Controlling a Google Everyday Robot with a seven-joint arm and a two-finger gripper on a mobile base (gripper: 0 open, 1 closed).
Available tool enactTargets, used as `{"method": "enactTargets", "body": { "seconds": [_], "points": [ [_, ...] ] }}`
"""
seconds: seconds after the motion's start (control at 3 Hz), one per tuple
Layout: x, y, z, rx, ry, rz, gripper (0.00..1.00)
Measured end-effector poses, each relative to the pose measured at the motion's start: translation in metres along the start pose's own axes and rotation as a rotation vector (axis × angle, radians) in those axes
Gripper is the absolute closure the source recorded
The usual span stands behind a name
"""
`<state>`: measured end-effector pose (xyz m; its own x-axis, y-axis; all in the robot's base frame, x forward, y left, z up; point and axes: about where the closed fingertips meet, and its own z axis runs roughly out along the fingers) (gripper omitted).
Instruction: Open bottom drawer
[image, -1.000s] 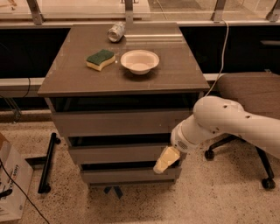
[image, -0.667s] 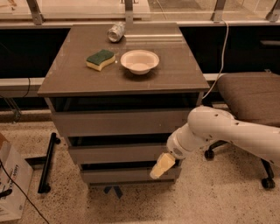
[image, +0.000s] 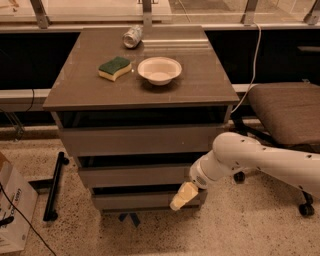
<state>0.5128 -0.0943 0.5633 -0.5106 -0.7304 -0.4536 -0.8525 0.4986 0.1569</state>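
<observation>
The bottom drawer (image: 135, 200) is the lowest and narrowest of three grey fronts on the cabinet, flat and handleless, and looks closed. The middle drawer (image: 130, 175) and the top drawer (image: 135, 140) sit above it. My gripper (image: 181, 198) hangs from the white arm (image: 260, 160) that comes in from the right. Its yellowish tip is right in front of the bottom drawer's right end, near its lower edge. I cannot tell whether it touches the panel.
On the cabinet top (image: 200, 85) lie a green-and-yellow sponge (image: 114, 68), a white bowl (image: 159, 70) and a tipped can (image: 132, 36). An office chair (image: 285, 110) stands right. A cardboard box (image: 12, 210) and a black bar (image: 54, 187) are on the floor left.
The arm has moved left and down, bringing the gripper lower along the right side of the drawers toward the bottom drawer front. The drawers have not moved.
</observation>
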Motion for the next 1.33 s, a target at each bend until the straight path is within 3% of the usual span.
{"method": "enactTargets", "body": {
  "seconds": [0.33, 1.0, 1.33],
  "points": [
    [0.003, -0.002, 0.011, 0.0, 0.028, 0.003, 0.0],
    [0.017, -0.036, 0.053, 0.012, -0.027, 0.014, 0.0],
    [0.03, -0.058, 0.073, 0.01, -0.055, 0.051, 0.0]
  ]
}}
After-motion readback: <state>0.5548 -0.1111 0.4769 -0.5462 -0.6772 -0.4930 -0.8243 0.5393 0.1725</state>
